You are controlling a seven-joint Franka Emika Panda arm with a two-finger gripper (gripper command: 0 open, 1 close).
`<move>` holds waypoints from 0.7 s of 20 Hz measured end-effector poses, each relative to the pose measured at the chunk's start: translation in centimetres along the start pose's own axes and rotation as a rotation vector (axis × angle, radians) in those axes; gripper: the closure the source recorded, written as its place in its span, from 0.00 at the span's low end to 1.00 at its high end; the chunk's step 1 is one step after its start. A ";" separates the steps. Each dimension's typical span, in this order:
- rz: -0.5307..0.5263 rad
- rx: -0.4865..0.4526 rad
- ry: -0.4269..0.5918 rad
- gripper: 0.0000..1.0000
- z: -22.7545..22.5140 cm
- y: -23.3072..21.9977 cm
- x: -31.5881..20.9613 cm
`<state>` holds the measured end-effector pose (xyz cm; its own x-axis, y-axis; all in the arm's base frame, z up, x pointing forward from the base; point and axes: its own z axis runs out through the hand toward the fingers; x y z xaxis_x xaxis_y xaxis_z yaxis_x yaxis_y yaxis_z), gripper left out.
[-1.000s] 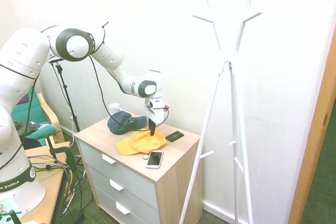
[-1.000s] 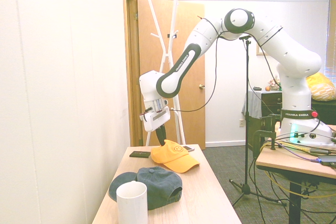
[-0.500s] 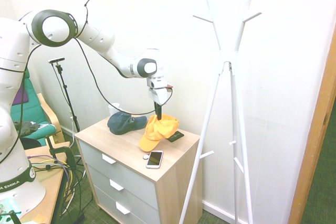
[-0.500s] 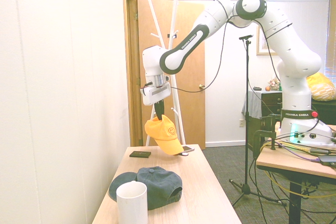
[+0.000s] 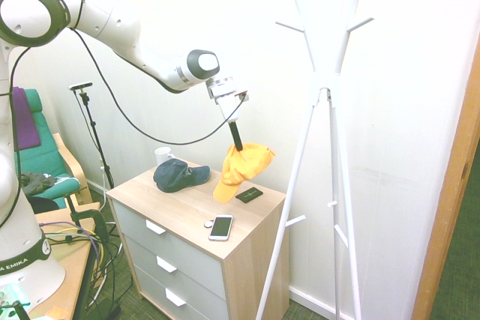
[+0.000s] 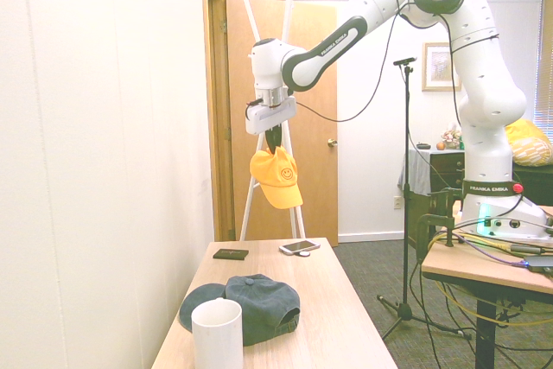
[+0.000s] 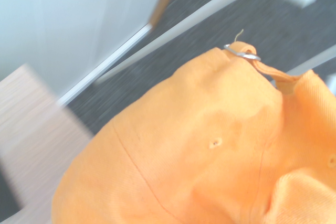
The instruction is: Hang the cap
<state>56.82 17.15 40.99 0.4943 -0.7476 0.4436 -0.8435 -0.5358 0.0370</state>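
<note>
The yellow-orange cap [image 5: 241, 167] hangs in the air above the wooden dresser top [image 5: 187, 204], brim pointing down, a smiley emblem on its front [image 6: 283, 174]. My gripper [image 5: 237, 142] is shut on the cap's crown and holds it well clear of the dresser. The white coat stand [image 5: 324, 80] rises to the right of the cap, with some pegs higher and some lower than the cap. In the wrist view the cap's orange fabric [image 7: 199, 150] fills most of the picture, with its back strap and metal buckle [image 7: 242, 54] at the top edge.
A dark navy cap [image 5: 178, 174] lies on the dresser beside a white mug [image 5: 163, 155]. A phone [image 5: 220, 227], a small black case [image 5: 249, 195] and a small round white thing [image 5: 208, 223] lie near the front corner. The wall stands close behind; a wooden door [image 6: 315, 110] is past the stand.
The arm has lifted the cap off the dresser and carried it up and towards the coat stand. The cap now dangles freely with its brim down.
</note>
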 end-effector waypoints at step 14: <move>0.085 0.012 0.188 1.00 -14.2 7.8 5.6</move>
<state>50.01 14.40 56.46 0.3723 -0.7048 0.6039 -0.8777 -0.4789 -0.0179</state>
